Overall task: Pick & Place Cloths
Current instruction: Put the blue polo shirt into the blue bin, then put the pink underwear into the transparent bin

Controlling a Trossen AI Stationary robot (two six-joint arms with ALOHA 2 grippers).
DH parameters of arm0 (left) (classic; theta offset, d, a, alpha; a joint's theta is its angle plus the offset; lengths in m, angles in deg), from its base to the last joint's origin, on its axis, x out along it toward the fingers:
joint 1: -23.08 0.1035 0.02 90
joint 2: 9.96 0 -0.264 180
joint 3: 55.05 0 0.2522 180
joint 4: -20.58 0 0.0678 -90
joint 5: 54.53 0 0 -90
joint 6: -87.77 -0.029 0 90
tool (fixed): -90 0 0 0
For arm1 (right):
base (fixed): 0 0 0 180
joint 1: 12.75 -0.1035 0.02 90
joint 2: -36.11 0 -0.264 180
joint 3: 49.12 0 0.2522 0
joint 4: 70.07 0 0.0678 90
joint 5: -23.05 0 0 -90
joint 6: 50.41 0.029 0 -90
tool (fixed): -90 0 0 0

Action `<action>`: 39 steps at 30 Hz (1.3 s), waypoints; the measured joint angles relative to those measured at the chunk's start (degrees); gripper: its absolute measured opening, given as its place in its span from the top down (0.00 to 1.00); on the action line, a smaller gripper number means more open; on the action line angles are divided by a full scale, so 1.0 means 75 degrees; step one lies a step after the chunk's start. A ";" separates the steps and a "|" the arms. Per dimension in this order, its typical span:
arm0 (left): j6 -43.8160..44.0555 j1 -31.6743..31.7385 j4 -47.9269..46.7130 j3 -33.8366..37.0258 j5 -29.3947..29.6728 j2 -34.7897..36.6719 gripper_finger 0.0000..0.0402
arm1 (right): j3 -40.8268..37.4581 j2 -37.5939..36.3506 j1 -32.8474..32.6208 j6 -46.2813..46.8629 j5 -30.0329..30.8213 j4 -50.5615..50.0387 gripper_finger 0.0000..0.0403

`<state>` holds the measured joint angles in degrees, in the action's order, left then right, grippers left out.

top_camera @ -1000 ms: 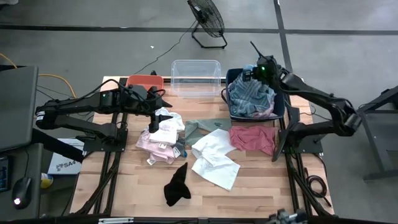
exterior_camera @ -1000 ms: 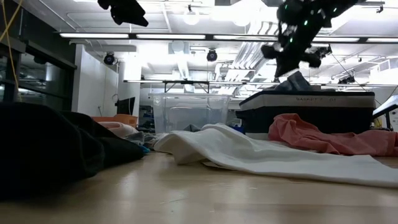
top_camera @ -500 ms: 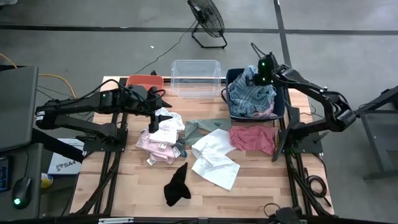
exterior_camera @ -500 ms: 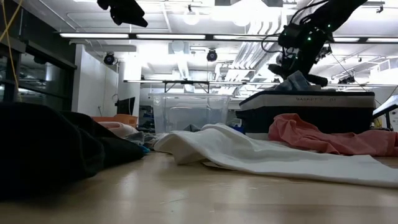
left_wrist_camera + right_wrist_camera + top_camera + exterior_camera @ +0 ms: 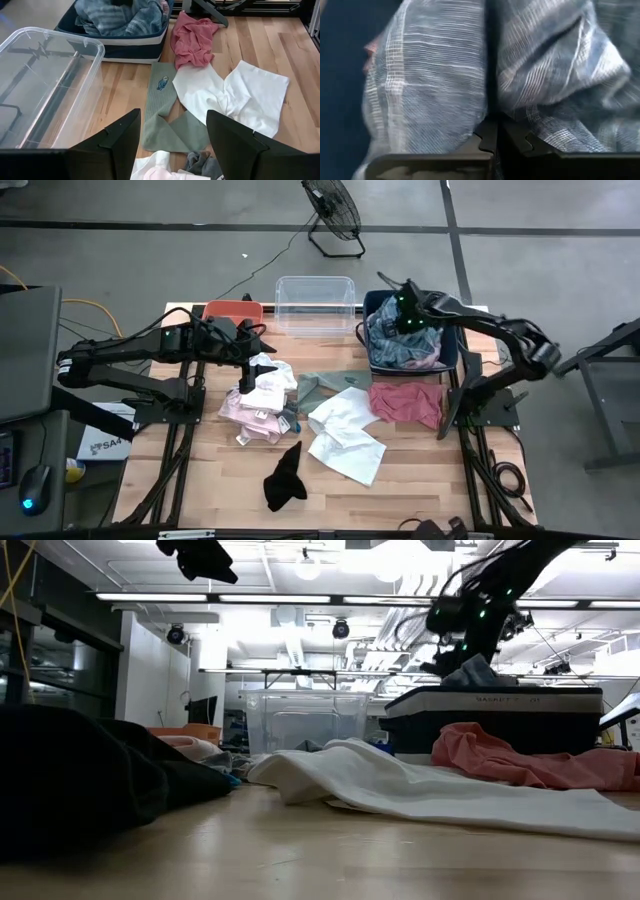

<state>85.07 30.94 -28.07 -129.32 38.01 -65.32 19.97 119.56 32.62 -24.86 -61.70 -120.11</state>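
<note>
Blue-striped cloth (image 5: pixel 400 340) fills the dark blue bin (image 5: pixel 452 358) at upper right; the right wrist view shows the right gripper (image 5: pixel 490 137) clenched against it. Left gripper (image 5: pixel 172 137) hangs released.

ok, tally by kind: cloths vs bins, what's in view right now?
Cloths: 8 (blue-striped, large pink, folded white, white, olive green, pale pink, small grey, black)
Bins: 3 (orange, clear, dark blue)
Total: 11
</note>
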 joint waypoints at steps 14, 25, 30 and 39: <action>0.0000 0.0000 -0.0055 0.0000 0.0000 0.0000 0.45 | 0.0044 0.1868 0.0323 -0.0028 -0.0525 0.0753 0.99; 0.0000 0.0000 -0.0055 0.0000 0.0003 0.0000 0.45 | -0.0020 0.0324 0.0315 -0.0036 -0.0576 0.0559 0.99; 0.0000 0.0000 -0.0052 0.0000 0.0003 0.0000 0.45 | -0.0020 -0.0769 0.0299 -0.0004 -0.0581 0.0537 0.99; 0.0000 0.0001 -0.0068 0.0000 0.0003 0.0000 0.45 | -0.0017 -0.2160 0.0016 0.0063 -0.0734 -0.0100 0.99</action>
<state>85.07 30.94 -28.59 -129.32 38.03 -65.32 19.84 103.36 32.74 -24.38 -67.21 -120.85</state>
